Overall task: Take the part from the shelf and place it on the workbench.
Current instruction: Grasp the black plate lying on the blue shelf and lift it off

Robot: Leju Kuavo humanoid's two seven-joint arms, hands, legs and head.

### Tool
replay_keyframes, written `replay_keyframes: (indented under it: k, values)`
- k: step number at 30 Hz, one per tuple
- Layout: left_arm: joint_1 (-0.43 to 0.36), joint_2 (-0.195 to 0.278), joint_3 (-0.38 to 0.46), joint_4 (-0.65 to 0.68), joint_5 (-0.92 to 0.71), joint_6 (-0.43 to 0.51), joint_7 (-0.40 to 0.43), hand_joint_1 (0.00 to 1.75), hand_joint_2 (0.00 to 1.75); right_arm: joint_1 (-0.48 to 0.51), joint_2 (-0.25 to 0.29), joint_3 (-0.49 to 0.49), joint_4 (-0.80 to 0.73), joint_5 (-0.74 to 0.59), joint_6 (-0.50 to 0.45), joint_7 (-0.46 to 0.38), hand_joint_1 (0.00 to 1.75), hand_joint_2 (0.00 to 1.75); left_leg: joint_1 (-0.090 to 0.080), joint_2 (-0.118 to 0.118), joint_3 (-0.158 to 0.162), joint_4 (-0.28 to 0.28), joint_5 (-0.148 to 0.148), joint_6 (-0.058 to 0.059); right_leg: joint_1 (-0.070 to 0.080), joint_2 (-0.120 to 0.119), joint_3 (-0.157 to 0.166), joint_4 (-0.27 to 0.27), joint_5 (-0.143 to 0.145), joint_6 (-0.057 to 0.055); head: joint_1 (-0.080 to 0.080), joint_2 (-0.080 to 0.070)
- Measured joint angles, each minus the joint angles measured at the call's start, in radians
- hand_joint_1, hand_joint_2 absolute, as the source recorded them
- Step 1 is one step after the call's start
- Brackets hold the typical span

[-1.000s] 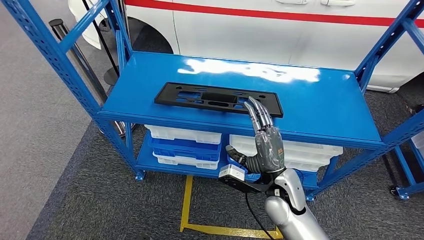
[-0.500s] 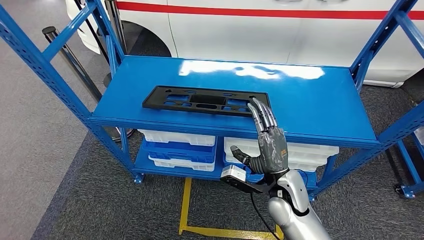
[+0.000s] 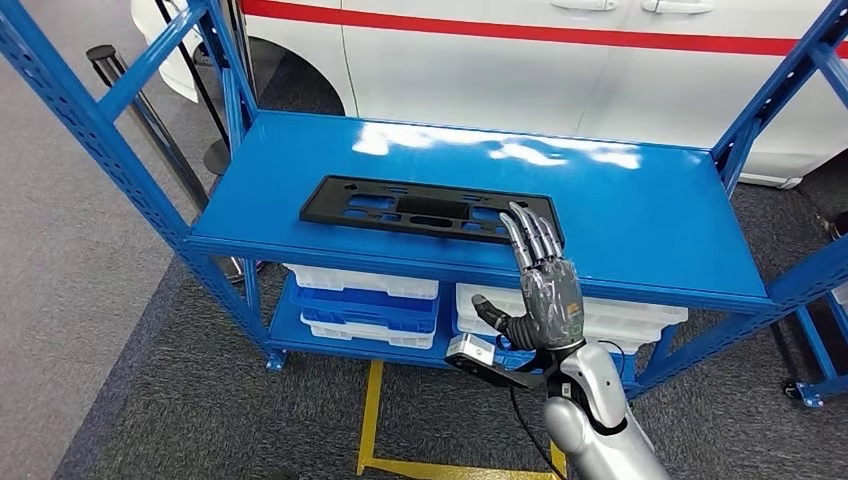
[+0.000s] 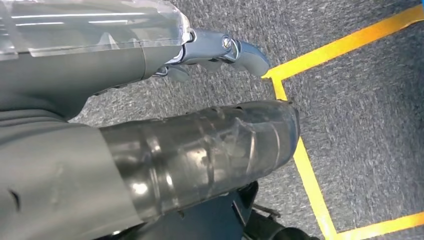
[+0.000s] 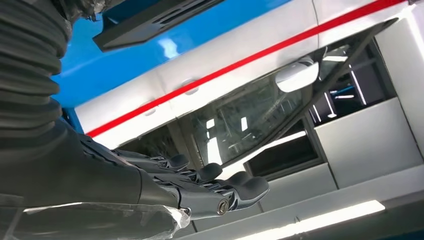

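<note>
**Right robot hand raised in front of the part, holding nothing**

Your right robot hand (image 3: 541, 290) stands upright in front of the blue shelf (image 3: 640, 215), fingers (image 3: 530, 235) straight and close together, thumb out to the side, nothing in its grasp. The black plastic part (image 3: 425, 208) lies flat on the top shelf, near the front edge. In the head view the fingertips overlap the part's right end; you cannot tell whether they touch it. Your left robot hand (image 4: 210, 47) hangs over grey carpet with yellow floor tape (image 4: 310, 175), holding nothing.
</note>
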Motion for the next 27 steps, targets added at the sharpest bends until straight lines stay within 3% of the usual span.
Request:
replay_keyframes:
  k: [2,3,4,8,10,12,13,14,15,17,18,19,21,24,25,27]
  values:
    - [0.0,0.0,0.0,0.0,0.0,0.0,0.002,0.0,0.0,-0.002,-0.006,-0.003,0.002,0.007,0.0,0.002,0.0,1.75,-0.001,-0.002,0.012,0.003,-0.013,-0.007,-0.002,-0.002,0.051,-0.124,0.074,-0.003,0.0,0.0]
    - [-0.001,0.0,0.0,0.0,0.0,0.0,0.004,0.0,0.0,-0.003,-0.009,-0.004,0.003,0.013,0.001,0.003,0.0,1.75,-0.002,-0.002,0.014,0.006,-0.019,-0.013,-0.001,-0.002,0.074,-0.173,0.09,-0.006,0.0,0.0]
    - [-0.001,0.0,0.0,0.0,0.0,0.0,0.006,0.0,0.0,-0.004,-0.012,-0.005,0.004,0.02,0.002,0.004,0.0,1.75,-0.004,-0.003,0.014,0.008,-0.024,-0.02,0.001,-0.001,0.086,-0.202,0.094,-0.009,0.0,0.0]
    - [-0.004,0.001,-0.002,0.0,0.0,-0.001,0.011,0.0,0.0,-0.012,-0.025,-0.006,0.009,0.048,0.008,0.01,0.0,1.75,-0.002,0.0,0.016,0.018,-0.043,-0.042,0.003,0.004,0.101,-0.218,0.076,-0.032,0.0,0.0]
    - [-0.005,0.001,-0.004,0.0,0.0,-0.004,0.012,0.0,0.0,-0.021,-0.029,-0.006,0.01,0.052,0.009,0.011,0.0,1.75,0.0,0.0,-0.022,0.1,-0.08,-0.05,0.001,0.003,0.117,-0.223,0.068,-0.046,-0.001,0.0]
    - [-0.004,0.001,-0.007,0.0,0.0,-0.005,0.014,0.0,0.0,-0.028,-0.031,-0.006,0.013,0.055,0.01,0.01,0.0,1.75,0.0,0.0,-0.105,0.241,-0.126,-0.054,0.005,0.003,0.13,-0.223,0.056,-0.054,-0.002,0.0]
    - [-0.003,0.001,-0.008,0.0,0.0,-0.006,0.014,0.0,0.0,-0.03,-0.032,-0.006,0.015,0.055,0.011,0.01,0.0,1.75,0.0,0.0,-0.142,0.292,-0.131,-0.054,0.008,0.003,0.138,-0.223,0.049,-0.056,-0.002,0.0]
    - [-0.002,0.001,-0.008,0.0,-0.001,-0.006,0.015,0.0,0.0,-0.03,-0.034,-0.006,0.016,0.056,0.011,0.01,0.0,1.75,-0.001,0.0,-0.162,0.308,-0.116,-0.051,0.011,0.004,0.147,-0.223,0.042,-0.056,-0.002,0.0]
    - [-0.001,0.001,-0.008,0.0,-0.001,-0.006,0.015,0.0,0.0,-0.031,-0.035,-0.006,0.017,0.056,0.011,0.01,0.0,1.75,-0.002,0.0,-0.163,0.284,-0.08,-0.046,0.014,0.005,0.158,-0.223,0.034,-0.057,-0.002,0.0]
    - [0.0,0.004,-0.009,0.0,-0.001,-0.006,0.015,0.0,0.0,-0.033,-0.036,-0.006,0.018,0.056,0.011,0.01,0.0,1.75,-0.008,0.0,-0.118,0.155,0.01,-0.026,0.018,0.007,0.181,-0.224,0.016,-0.055,0.0,0.0]
    - [-0.001,0.006,-0.009,0.0,-0.001,-0.006,0.016,0.0,0.0,-0.035,-0.037,-0.006,0.018,0.056,0.011,0.01,0.0,1.75,-0.013,0.0,-0.094,0.095,0.038,-0.015,0.019,0.008,0.187,-0.224,0.008,-0.052,0.0,0.0]
    - [-0.002,0.008,-0.01,0.001,-0.001,-0.006,0.016,0.0,0.0,-0.036,-0.037,-0.006,0.019,0.056,0.011,0.011,0.0,1.75,-0.018,0.0,-0.078,0.056,0.048,-0.005,0.019,0.008,0.19,-0.226,0.003,-0.047,0.001,0.0]
    - [-0.003,0.01,-0.013,0.001,-0.001,-0.006,0.016,0.0,0.0,-0.037,-0.038,-0.006,0.02,0.056,0.012,0.011,0.0,1.75,-0.023,0.0,-0.064,0.025,0.038,0.005,0.016,0.007,0.195,-0.224,0.004,-0.035,0.002,0.0]
    - [-0.001,0.01,-0.015,0.001,-0.001,-0.006,0.017,0.0,0.0,-0.04,-0.041,-0.007,0.02,0.056,0.011,0.011,0.0,1.75,-0.013,-0.002,-0.025,-0.008,0.032,0.014,0.017,0.004,0.186,-0.184,0.003,-0.02,0.005,0.0]
    - [-0.002,0.01,-0.016,0.001,-0.001,-0.006,0.017,0.0,0.0,-0.042,-0.043,-0.007,0.02,0.056,0.011,0.011,0.0,1.75,-0.01,-0.002,-0.011,-0.016,0.029,0.017,0.016,0.004,0.161,-0.141,-0.01,-0.015,0.006,0.0]
    - [-0.004,0.01,-0.016,0.001,-0.001,-0.007,0.017,0.0,0.0,-0.045,-0.046,-0.007,0.02,0.056,0.011,0.011,0.0,1.75,-0.009,-0.003,0.007,-0.021,0.016,0.02,0.009,0.004,0.083,-0.025,-0.054,-0.003,0.009,0.0]
